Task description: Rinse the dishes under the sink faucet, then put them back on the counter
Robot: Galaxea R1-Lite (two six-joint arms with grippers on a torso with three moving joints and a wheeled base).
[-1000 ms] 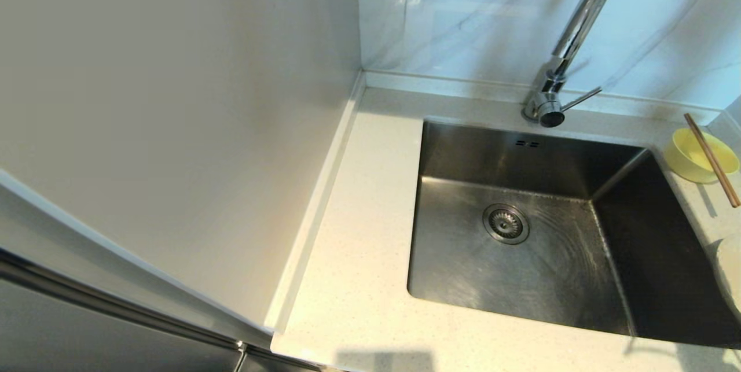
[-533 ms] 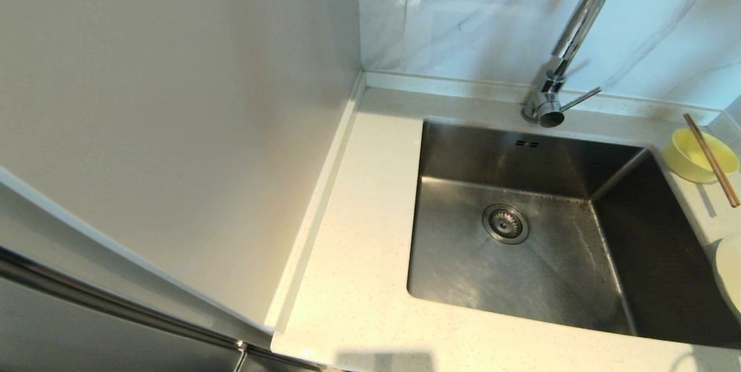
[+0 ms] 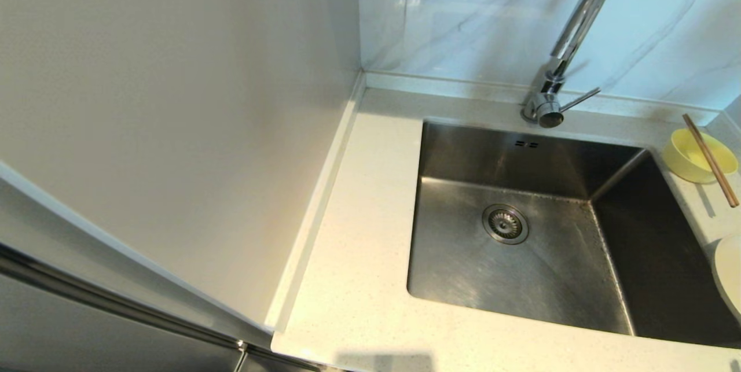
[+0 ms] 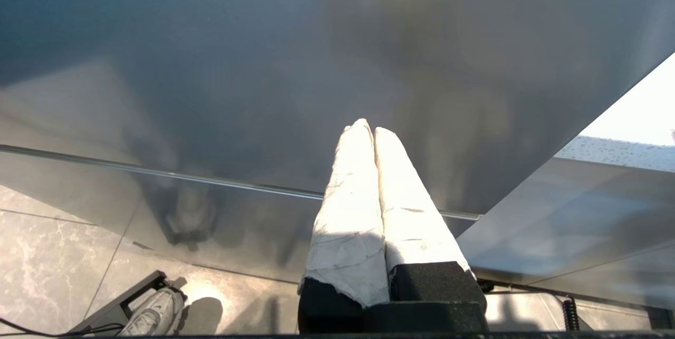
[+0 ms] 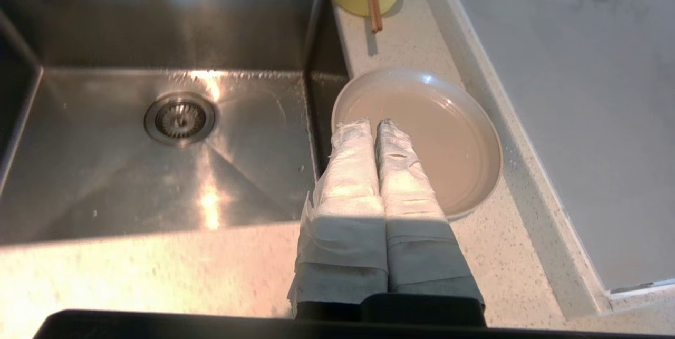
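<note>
The white plate [image 5: 448, 138] lies flat on the counter [image 3: 359, 245] to the right of the sink [image 3: 521, 291]; only its edge [image 3: 730, 279] shows in the head view. My right gripper [image 5: 375, 124] hovers over the plate's near rim, shut with nothing in it. Behind the plate stands the pale-yellow bowl [image 3: 692, 158] with the chopsticks [image 3: 711, 159] resting across its rim. The chrome faucet [image 3: 570, 42] arches over the basin from the back edge. My left gripper [image 4: 368, 129] is parked low in front of a grey cabinet face, shut and empty.
A round drain strainer [image 3: 505, 223] sits in the wet basin floor. The faucet lever [image 3: 580, 99] points right. A tall pale panel [image 3: 173, 129] walls off the counter's left side. A marble-veined wall [image 5: 569, 91] runs close behind the plate and bowl.
The plate at the right edge was blurred a second ago and now lies still. The water swirl on the basin floor has drained off. The shadow on the front right counter is gone.
</note>
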